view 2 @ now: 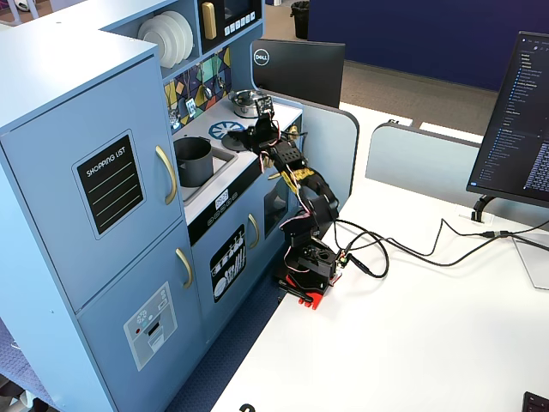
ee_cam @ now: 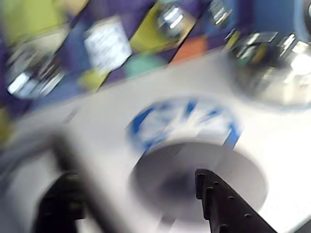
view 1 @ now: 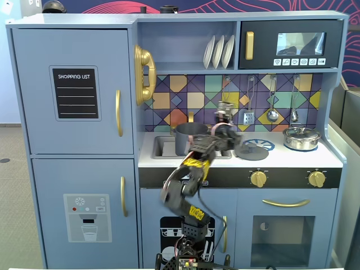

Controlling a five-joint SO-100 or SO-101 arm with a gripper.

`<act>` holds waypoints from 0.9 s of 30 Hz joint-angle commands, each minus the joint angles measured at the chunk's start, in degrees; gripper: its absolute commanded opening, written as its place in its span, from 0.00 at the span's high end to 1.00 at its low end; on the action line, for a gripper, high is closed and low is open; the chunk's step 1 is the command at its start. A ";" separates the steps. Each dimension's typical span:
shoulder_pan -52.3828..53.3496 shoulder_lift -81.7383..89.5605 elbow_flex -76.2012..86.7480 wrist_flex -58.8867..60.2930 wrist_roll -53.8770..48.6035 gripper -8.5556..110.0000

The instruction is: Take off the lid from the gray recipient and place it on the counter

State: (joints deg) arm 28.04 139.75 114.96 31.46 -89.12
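The lid [view 1: 252,149] lies flat on the counter [view 1: 292,157], partly over the blue burner ring [ee_cam: 182,119] — off the gray pot [view 1: 188,138], which stands uncovered in the sink [view 1: 163,147]. In the blurred wrist view the gripper [ee_cam: 141,201] sits just above the lid [ee_cam: 199,179], jaws spread — holding nothing. The silver pot [view 1: 301,138] stands near the counter's right end.

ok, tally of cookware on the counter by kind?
Pots: 2, gray pot in the sink, silver pot at right in a fixed view.
Loose lids: 1, gray lid on the burner ring.
Lids on pots: 1, on the silver pot.
Total: 4
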 commanded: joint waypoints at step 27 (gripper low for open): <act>-29.27 39.37 57.04 47.72 -2.37 0.90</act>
State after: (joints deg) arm -1.05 177.45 172.00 73.56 -91.93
